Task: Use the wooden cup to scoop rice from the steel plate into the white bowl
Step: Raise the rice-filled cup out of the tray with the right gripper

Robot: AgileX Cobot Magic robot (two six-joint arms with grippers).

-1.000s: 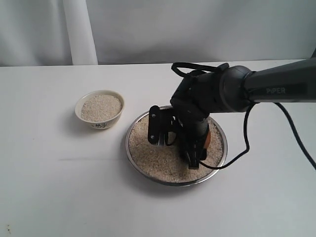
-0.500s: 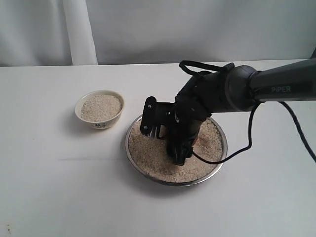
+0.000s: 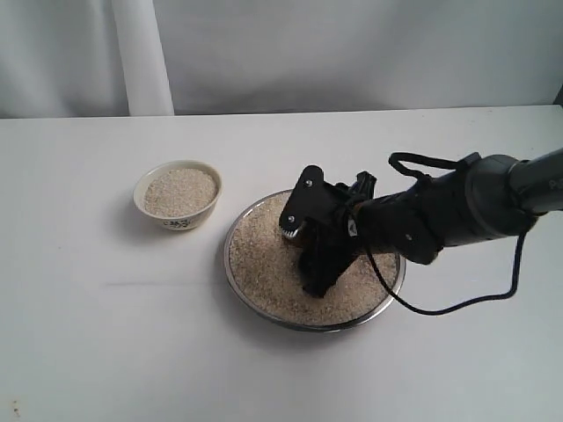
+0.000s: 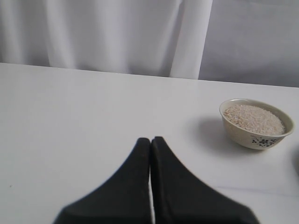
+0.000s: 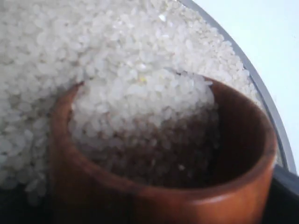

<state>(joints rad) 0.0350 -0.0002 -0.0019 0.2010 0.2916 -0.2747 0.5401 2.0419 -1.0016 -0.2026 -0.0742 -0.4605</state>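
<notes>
The steel plate (image 3: pixel 230 268) sits mid-table, heaped with rice (image 3: pixel 264 255). My right gripper (image 3: pixel 310 242) is down in it, shut on the wooden cup (image 5: pixel 196 203). The exterior view hides most of the cup behind the fingers. In the right wrist view the cup lies tilted, mouth pushed into the rice (image 5: pixel 93 56), with grains spilling inside against the plate's rim (image 5: pixel 267 103). The white bowl (image 3: pixel 172 218) stands left of the plate, filled with rice, and shows also in the left wrist view (image 4: pixel 252 138). My left gripper (image 4: pixel 150 140) is shut on nothing above bare table, well away from the bowl.
A white tabletop (image 3: pixel 106 334) stretches round the plate and bowl. A pale curtain (image 3: pixel 141 53) hangs behind the table's far edge. The right arm's black cable (image 3: pixel 457 303) loops over the table to the right of the plate.
The right arm has dropped lower and its wrist has turned. The gripper with the cup has shifted slightly in the rice. The bowl has not moved.
</notes>
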